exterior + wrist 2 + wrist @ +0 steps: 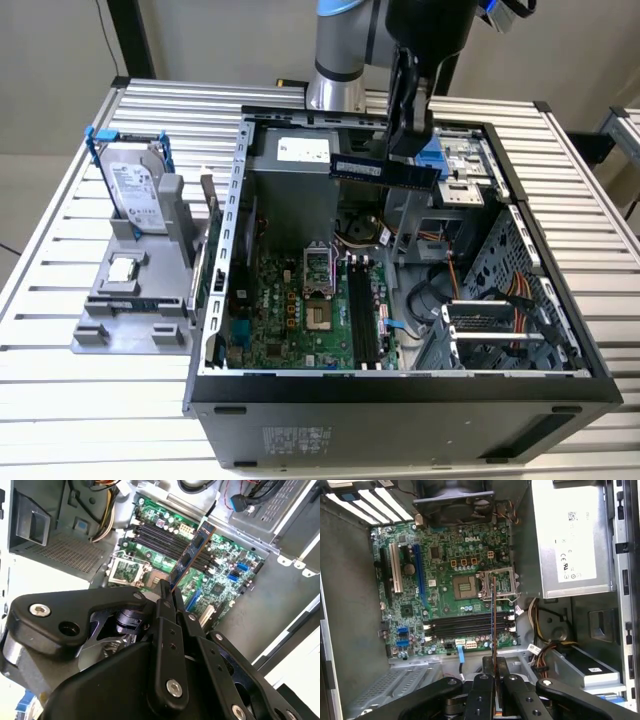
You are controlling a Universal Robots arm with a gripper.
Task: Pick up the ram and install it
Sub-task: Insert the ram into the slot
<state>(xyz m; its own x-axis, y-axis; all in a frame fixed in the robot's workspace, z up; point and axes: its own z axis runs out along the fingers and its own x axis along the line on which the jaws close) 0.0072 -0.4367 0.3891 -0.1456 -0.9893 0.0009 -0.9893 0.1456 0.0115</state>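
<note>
Dark blue-green circuit board with a row of black chips: the ram (365,167) is off the bench (80,420) and held in the air over the open computer case (400,430), at twelve o'clock of the case's opening in the exterior view; the tool (407,150) is clamped on it, black fingers pressed against its two flat faces, gripping somewhat toward the three o'clock end. Long axis: close to level, along the nine-to-three line of the exterior view, the three o'clock end a touch lower; the board stands on its long edge, one flat face toward the exterior camera. The arm (345,50) enters at twelve o'clock.

Below the ram lies the green motherboard (285,310); its black memory slots (362,315) run on the twelve-to-six line of the exterior view, so the ram's long axis is crosswise to them; ram and slots are well apart. In the first wrist view the ram (493,615) shows edge-on as a thin line reaching out from the tool (495,680); it crosses the memory slots (465,625) at about a right angle, its far end lining up with the edge of the processor socket (465,586). In the second wrist view the ram (192,555) shows one chip-bearing face, jutting from the tool (167,597) over the motherboard.

Outside the case, at nine o'clock in the exterior view: a grey fixture (100,330) on the bench; a hard drive (135,190) in a blue bracket stands upright on it; a small square silver processor chip (122,268) lies flat on it.
</note>
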